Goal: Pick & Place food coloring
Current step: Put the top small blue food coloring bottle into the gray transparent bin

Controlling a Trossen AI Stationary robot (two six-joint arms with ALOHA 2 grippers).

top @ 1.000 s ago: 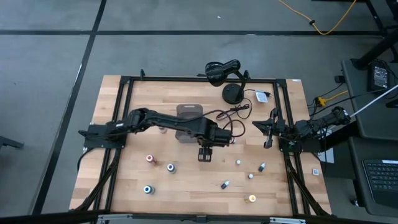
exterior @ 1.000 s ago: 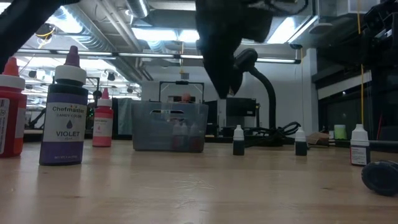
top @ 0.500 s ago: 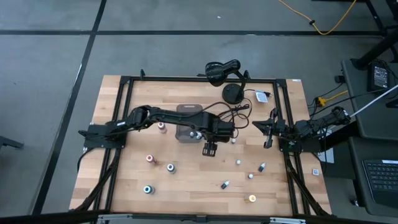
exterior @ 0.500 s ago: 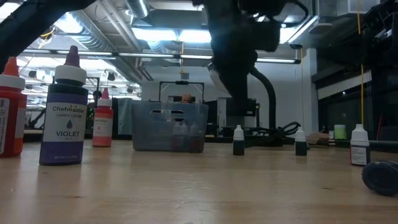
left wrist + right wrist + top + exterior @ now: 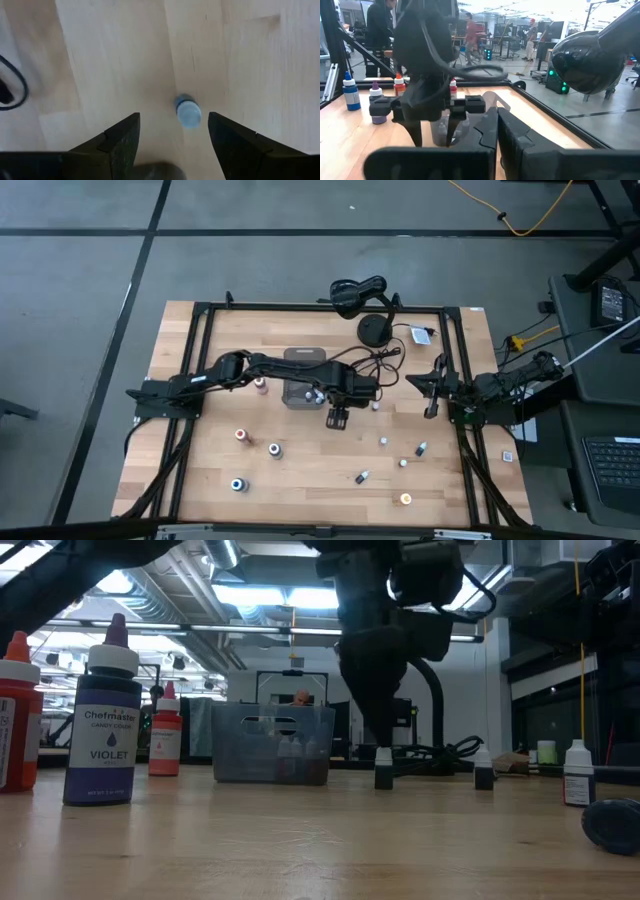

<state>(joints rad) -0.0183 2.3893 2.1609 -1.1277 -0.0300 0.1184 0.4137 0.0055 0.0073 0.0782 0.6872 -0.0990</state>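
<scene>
The left gripper point(image 5: 337, 418), fingers spread, has shifted slightly to hover over a small dropper bottle point(image 5: 188, 111) right of the gray tray point(image 5: 303, 357), poised to descend; the right gripper point(image 5: 431, 411), fingers pressed together, waits at right.

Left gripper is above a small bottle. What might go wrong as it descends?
The bottle sits off-centre between the open fingers of the left gripper, nearer one finger, which may tip it over before the grasp. The black cable lies close beside the arm and might snag.
</scene>
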